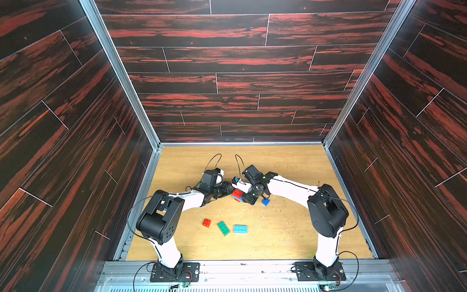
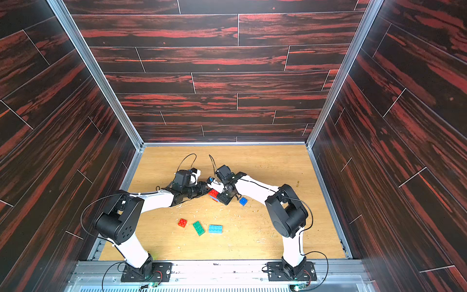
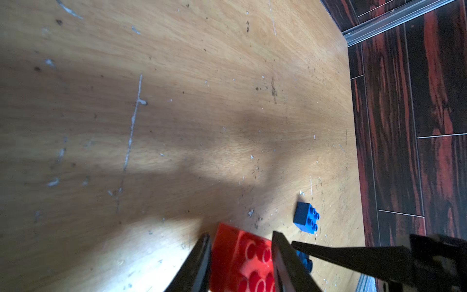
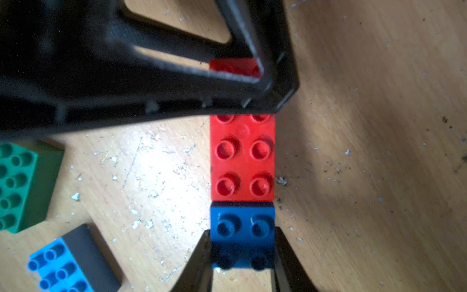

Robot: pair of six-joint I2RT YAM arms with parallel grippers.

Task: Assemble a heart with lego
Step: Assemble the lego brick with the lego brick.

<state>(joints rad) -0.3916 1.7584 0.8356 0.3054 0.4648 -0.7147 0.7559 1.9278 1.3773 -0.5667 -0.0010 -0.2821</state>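
While left gripper [image 3: 241,233] pinches red brick [image 3: 242,260], right gripper [image 4: 242,230] pinches dark blue brick [image 4: 242,215]
looks light, stiff, slick; grab flat sides

red brick [image 4: 242,156]: far end hidden | green brick [image 4: 22,187]: cut by edge

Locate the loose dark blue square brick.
In both top views the loose dark blue square brick lies on the table, just right of the right gripper and apart from the joined red and blue bricks it grips.
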